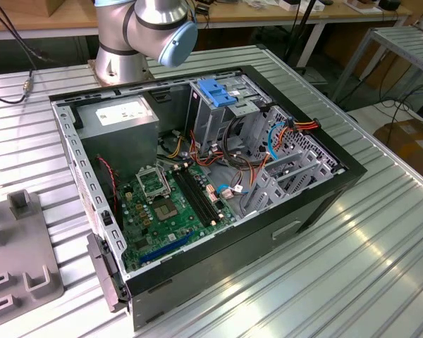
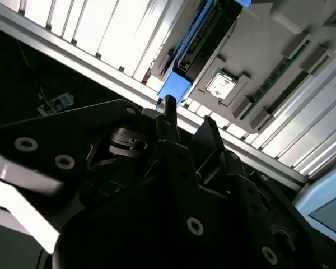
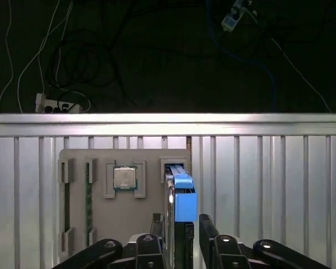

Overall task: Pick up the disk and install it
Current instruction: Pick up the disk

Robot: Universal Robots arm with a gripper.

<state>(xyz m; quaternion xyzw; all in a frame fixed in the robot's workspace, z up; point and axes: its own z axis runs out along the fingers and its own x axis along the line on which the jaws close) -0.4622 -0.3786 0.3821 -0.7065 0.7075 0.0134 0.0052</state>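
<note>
Ribbed aluminium tabletop (image 3: 257,168) runs across the first wrist view, ending at a bright rail. Beyond it we see a dark floor with loose wires and a power strip (image 3: 56,103).

On the table lies a grey holder plate (image 3: 101,224). The disk (image 3: 183,202) stands on edge in one of its slots, with silver metal sides and a bright blue carrier end facing us. The gripper (image 3: 180,224) is open, lined up with the disk's two broad faces. It is not clamped on the disk, but we cannot tell whether it is set around it or still short of it. In the second wrist view we see the gripper (image 2: 187,115) and the disk's blue end (image 2: 175,88).

We judge the disk to be rigid, dense for its size, smooth-faced and sensitive to knocks. The flat metal faces look like the safest place to hold it, not the springy blue tabs.

Just beside its slot sits a processor chip (image 3: 124,178) in a square nest. Further along are what look like two green memory sticks (image 3: 89,196).

In the exterior view an open computer case (image 1: 317,204) lies on the table. It holds a drive cage with a blue top (image 1: 215,91), a green motherboard (image 1: 173,204) and a power supply (image 1: 120,116). Coloured cables (image 1: 233,141) hang close beside the cage and could snag.
</note>
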